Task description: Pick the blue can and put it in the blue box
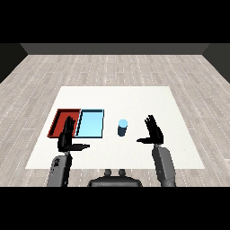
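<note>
A blue can (122,127) stands upright on the white table, just right of the light blue tray (90,123). My right hand (153,131) hovers to the can's right, a clear gap away, fingers straight and thumb pointing toward the can. It holds nothing. My left hand (68,137) is raised over the near edge of the red tray (63,121), fingers straight, thumb sticking out to the right, holding nothing.
The red tray and light blue tray lie side by side at the table's left. The white table (134,99) stretches behind and to the right of the can. Wooden floor surrounds it.
</note>
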`<state>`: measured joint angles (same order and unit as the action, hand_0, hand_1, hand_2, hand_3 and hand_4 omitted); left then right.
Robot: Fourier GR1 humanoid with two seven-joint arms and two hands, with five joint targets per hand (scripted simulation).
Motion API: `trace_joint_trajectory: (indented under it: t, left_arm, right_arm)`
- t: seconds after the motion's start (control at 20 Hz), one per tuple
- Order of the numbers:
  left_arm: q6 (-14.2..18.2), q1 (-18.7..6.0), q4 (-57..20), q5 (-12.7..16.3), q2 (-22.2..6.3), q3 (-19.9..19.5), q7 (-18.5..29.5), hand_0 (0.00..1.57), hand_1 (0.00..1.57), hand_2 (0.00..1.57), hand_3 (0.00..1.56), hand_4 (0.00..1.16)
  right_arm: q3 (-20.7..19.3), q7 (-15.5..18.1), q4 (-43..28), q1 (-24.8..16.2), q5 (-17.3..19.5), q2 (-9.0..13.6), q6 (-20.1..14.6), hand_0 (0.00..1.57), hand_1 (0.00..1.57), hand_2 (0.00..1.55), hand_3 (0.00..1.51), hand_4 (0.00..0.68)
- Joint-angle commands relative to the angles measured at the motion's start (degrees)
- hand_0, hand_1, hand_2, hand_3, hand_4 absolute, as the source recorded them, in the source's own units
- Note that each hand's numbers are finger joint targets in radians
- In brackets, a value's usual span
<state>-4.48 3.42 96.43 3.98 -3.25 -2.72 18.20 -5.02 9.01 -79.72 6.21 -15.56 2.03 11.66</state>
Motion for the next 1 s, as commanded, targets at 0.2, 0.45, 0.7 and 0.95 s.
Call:
trace_joint_trajectory:
  t: [0.2,0.45,0.7,0.95]
  left_arm:
    - [0.38,2.28,5.48,-1.43,0.36,2.02,-2.80,0.00,0.00,0.00,0.00,0.00]
    - [-2.06,-1.18,0.13,2.41,-1.47,-2.64,-1.22,0.00,0.00,0.00,0.00,0.00]
    - [-2.66,-0.61,0.63,2.70,-1.53,-2.42,-1.65,0.00,0.00,0.00,0.00,0.00]
    - [-1.38,0.15,-3.61,-0.69,0.26,-0.49,3.90,0.00,0.00,0.00,0.00,0.00]
  right_arm:
    - [0.40,0.61,8.94,8.02,0.11,-1.86,-4.41,0.00,0.00,0.00,0.00,0.000]
    - [5.68,2.23,7.58,5.68,-1.50,-2.01,-7.74,0.00,0.00,0.00,0.00,0.000]
    - [6.46,6.07,18.45,11.45,-2.77,-2.01,-6.49,0.00,0.00,0.00,0.00,0.000]
    - [6.35,9.92,29.66,20.11,-1.60,-2.02,-7.70,0.00,0.00,0.00,0.00,0.000]
